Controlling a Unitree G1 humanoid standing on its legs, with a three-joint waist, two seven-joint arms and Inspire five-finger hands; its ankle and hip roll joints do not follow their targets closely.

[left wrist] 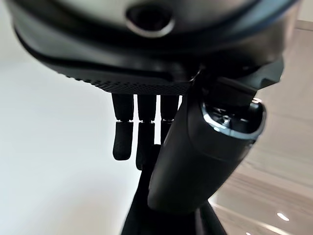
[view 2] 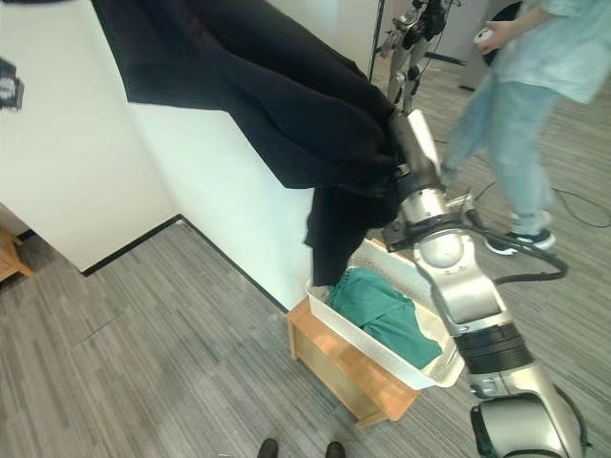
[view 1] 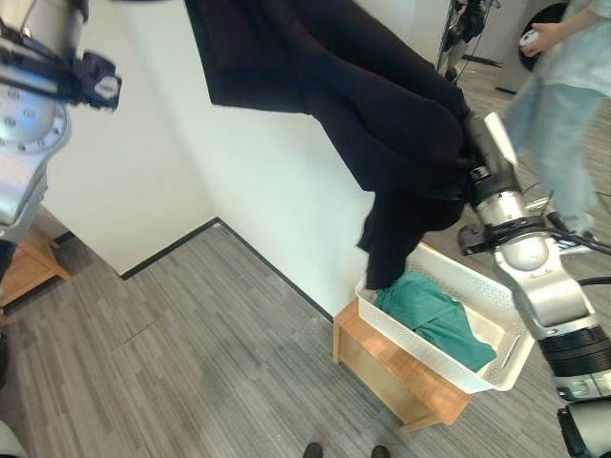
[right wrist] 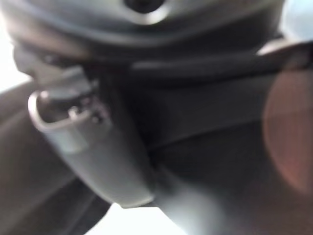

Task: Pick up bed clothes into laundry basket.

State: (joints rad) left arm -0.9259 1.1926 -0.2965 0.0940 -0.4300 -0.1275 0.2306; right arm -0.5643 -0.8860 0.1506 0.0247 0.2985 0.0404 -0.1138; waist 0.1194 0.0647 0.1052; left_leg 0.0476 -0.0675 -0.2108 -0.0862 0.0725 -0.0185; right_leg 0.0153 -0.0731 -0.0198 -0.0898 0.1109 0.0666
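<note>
A low light-wood stand (view 1: 396,377) sits on the grey wood-grain plank floor (view 1: 191,353) beside a white wall with black skirting (view 1: 143,191). A person in pale blue clothes (view 2: 520,95) stands behind.

A laundry basket (view 1: 504,372) sits on a low wooden stand (view 1: 401,377), which stands on the floor (view 1: 200,334) against a white wall (view 1: 286,181). One garment (view 1: 439,320) lies in the basket. A second garment (view 1: 382,114) hangs from the robot's hands, above the basket. A person (view 1: 563,105) stands behind.
</note>
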